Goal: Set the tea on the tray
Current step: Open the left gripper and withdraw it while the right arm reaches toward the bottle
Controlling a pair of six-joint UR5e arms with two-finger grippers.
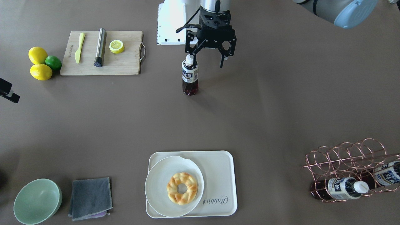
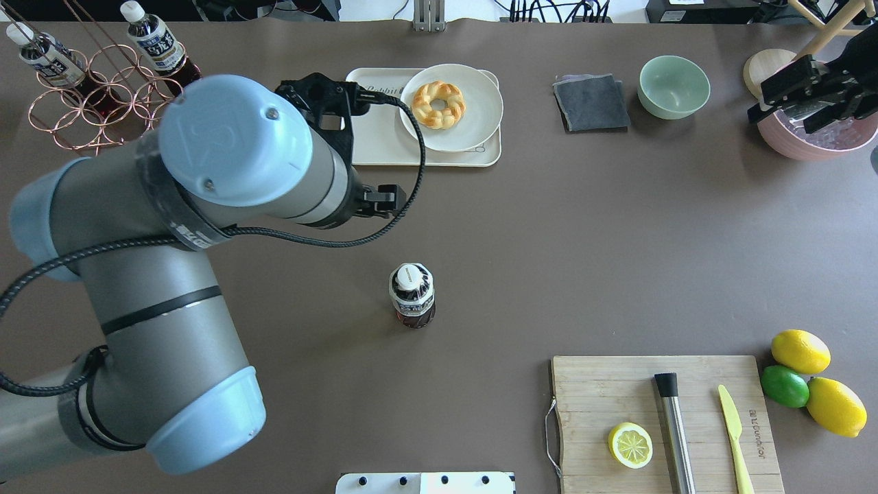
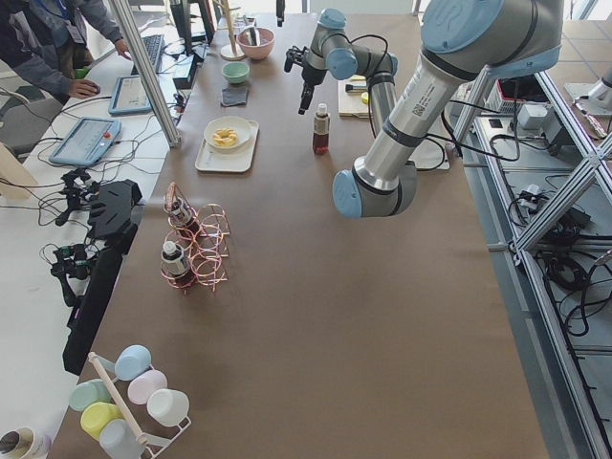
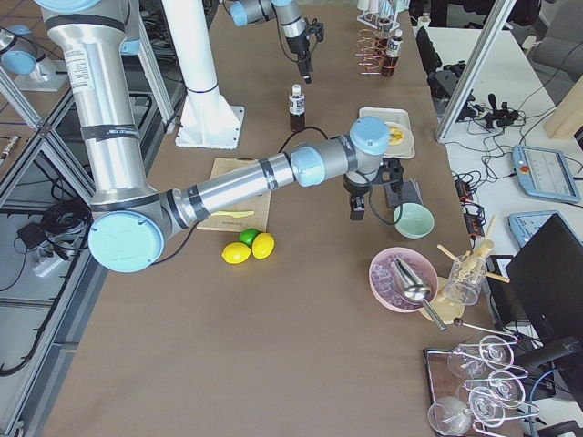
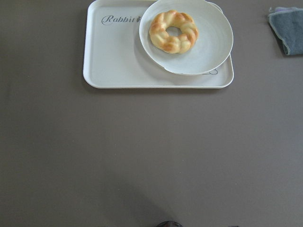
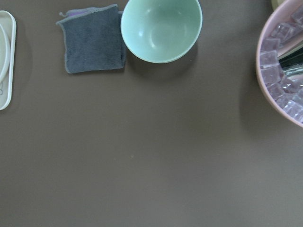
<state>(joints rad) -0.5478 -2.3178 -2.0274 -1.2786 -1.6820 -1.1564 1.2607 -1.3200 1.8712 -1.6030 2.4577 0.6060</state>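
Note:
One tea bottle (image 1: 190,78) with a white cap stands upright on the bare table; it also shows in the overhead view (image 2: 411,295). My left gripper (image 1: 207,61) hangs open and empty higher up and off to its side, towards the tray, not holding it. The cream tray (image 1: 218,175) lies across the table and carries a round white plate (image 1: 156,187) with a doughnut (image 1: 182,188); it also shows in the left wrist view (image 5: 113,56). My right gripper (image 2: 809,96) looks open and hovers over bare table beside a pink bowl, far from the tea.
Two more tea bottles (image 1: 343,187) lie in a copper wire rack (image 1: 343,153). A cutting board (image 1: 125,62) holds a knife, a steel rod and a lemon half, with lemons and a lime beside it. A green bowl (image 1: 37,201), grey cloth (image 1: 90,198) and pink ice bowl (image 2: 816,140) stand nearby.

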